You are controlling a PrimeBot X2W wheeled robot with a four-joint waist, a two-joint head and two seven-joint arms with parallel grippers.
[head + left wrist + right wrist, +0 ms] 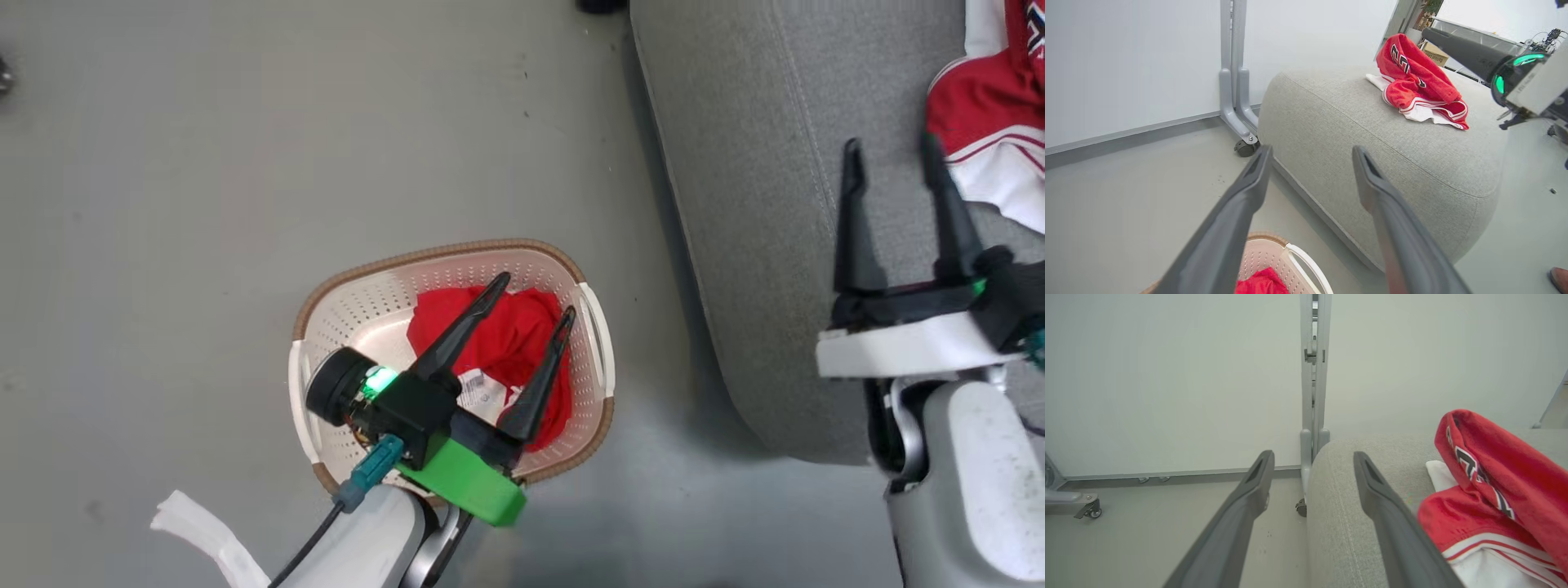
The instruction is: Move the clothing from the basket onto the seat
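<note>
left pincer: two dark fingers spread apart, nothing between them, poised over the basket. the basket stood on the grey floor, near the seat but not touching it.
right pincer: fingers likewise wide apart and empty, over the seat, the right-hand finger just beside the red and white garment; whether it touched the cloth could not be told.
red garment: crumpled in the bottom of the basket, next to a white paper label.
red and white garment: heaped on top of the seat, dark lettering on one fold, striped trim along the edge, well apart from the basket.
seat: grey woven cushion, stitched seam, rounded corner toward the basket.
</note>
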